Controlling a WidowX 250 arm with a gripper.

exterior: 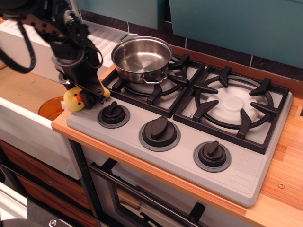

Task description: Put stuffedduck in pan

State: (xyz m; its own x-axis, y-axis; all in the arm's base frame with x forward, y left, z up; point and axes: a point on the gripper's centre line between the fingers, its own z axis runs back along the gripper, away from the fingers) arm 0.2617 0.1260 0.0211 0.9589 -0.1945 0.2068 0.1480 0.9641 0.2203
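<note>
Soft yellow plush stuffedduck [73, 99] in black pincer [89, 97], beside shiny round pan [141, 57]

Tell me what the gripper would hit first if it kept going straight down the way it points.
The gripper points down at the duck, already between its fingers; below that, probably the stove's front-left corner, though depth is unclear.

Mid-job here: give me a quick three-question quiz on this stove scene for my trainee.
1. True or false: the stuffedduck is already in the pan.
2. How many control knobs are on the stove front?
3. The pan sits on which burner: A) left B) right?

Key: 1. False, it is at the stove's left corner, at the tool, and the pan is empty. 2. Three. 3. A.
</note>
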